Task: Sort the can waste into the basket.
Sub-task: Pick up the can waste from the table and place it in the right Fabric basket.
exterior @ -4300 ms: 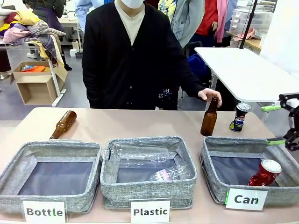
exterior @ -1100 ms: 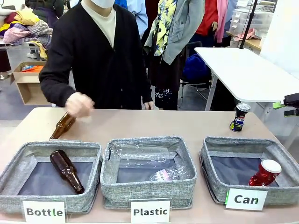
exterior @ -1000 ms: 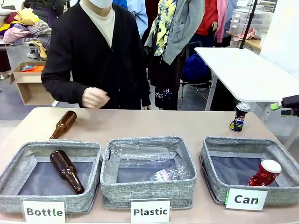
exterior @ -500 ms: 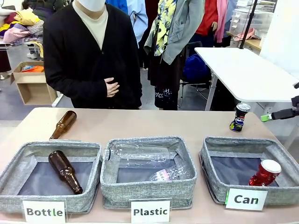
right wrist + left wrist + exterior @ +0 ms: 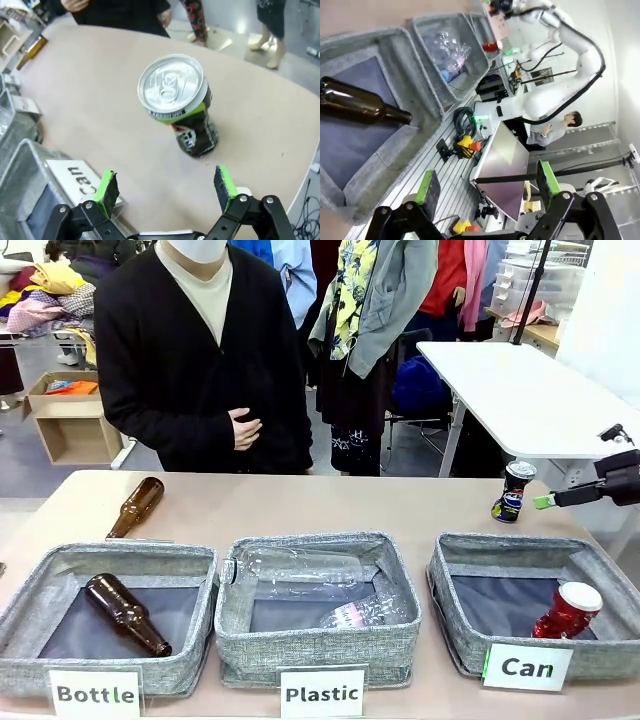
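Note:
The dark blue-black can stands upright on the table behind the far edge of the grey "Can" basket. The red can lies inside that basket at its right side. My right gripper comes in from the right edge, level with the dark can and just right of it. In the right wrist view it is open, its green pads spread wide, with the dark can standing a little ahead between their lines, untouched. My left gripper is open and holds nothing.
A brown bottle lies in the "Bottle" basket, and another brown bottle lies on the table behind it. Clear plastic bottles fill the "Plastic" basket. A person stands at the far side, hands at the body.
My right gripper has moved left toward the dark can. The brown bottle dropped in the "Bottle" basket has rolled left. The person has drawn the hand back to the body.

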`<action>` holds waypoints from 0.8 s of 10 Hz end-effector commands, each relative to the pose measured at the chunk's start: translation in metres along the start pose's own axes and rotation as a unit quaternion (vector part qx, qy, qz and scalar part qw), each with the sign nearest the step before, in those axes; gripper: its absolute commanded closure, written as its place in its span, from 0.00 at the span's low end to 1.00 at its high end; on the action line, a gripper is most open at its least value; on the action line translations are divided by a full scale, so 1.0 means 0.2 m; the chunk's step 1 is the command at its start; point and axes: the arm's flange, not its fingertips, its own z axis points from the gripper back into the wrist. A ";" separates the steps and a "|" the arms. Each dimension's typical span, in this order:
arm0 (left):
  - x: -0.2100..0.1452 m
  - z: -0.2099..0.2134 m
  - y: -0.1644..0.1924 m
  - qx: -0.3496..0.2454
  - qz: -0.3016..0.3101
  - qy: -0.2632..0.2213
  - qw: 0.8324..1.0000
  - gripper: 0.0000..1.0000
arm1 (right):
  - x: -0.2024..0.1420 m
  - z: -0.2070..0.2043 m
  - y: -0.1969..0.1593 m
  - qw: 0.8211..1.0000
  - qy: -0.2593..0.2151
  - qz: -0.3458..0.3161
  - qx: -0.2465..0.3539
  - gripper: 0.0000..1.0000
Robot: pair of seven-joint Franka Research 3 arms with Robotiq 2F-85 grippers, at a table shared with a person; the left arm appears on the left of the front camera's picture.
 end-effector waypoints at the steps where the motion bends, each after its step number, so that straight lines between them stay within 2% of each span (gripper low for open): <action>1: -0.08 0.10 -0.04 -0.020 -0.009 -0.030 0.999 0.00 | 0.00 -0.10 -0.03 0.998 -0.027 0.044 -0.033 0.00; 3: -0.08 0.10 -0.04 -0.020 -0.009 -0.030 0.999 0.00 | -0.01 -0.16 -0.04 0.997 -0.036 0.060 -0.031 0.00; 8: -0.08 0.10 -0.04 -0.020 -0.009 -0.030 0.999 0.00 | -0.04 -0.29 -0.10 0.991 -0.099 0.069 -0.058 0.00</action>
